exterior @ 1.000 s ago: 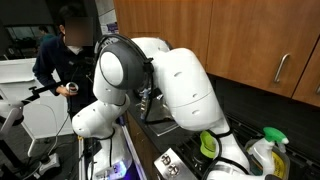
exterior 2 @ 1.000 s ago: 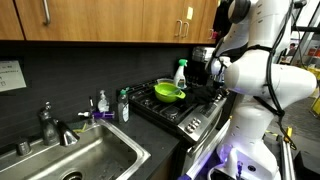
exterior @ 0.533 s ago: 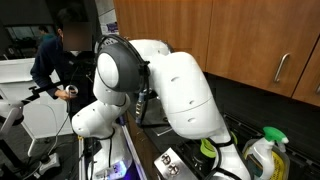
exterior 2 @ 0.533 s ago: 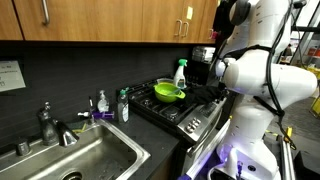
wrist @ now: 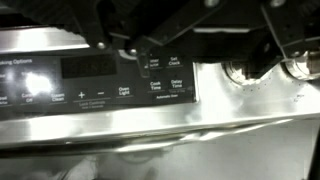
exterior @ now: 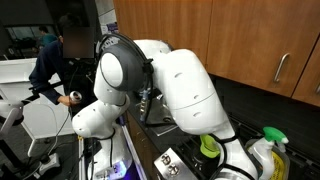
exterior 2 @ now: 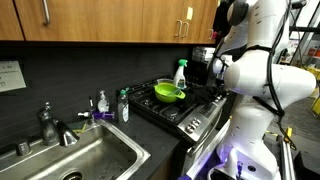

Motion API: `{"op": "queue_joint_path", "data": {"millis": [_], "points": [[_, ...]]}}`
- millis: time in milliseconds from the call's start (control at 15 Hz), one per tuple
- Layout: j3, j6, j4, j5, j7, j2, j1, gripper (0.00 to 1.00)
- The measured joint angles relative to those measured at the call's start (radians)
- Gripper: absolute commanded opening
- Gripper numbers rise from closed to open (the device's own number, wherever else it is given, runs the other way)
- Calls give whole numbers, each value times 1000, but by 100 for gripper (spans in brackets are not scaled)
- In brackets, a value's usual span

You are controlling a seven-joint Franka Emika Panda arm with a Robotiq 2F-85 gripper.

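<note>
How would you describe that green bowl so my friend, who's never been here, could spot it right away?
Find the black stove beside the steel sink, under the wooden cabinets. The bowl sits on its burners, close to a spray bottle. It is the only wide, open, lime-green dish there; the bottle is tall and pale.

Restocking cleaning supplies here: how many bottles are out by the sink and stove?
3. A spray bottle stands behind the green bowl at the stove; a pump bottle and a darker bottle stand side by side between sink and stove. The robot arm may hide more.
</note>
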Motion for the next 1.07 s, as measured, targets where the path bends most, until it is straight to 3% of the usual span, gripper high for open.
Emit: {"op": "queue_joint_path", "data": {"millis": [333,1000,1067], "points": [[-12,-8,82,-26,64,53,31,100],[-21,-86,254,-27,92,206,19,99],[-21,-96,262,-27,92,209,18,75]]}}
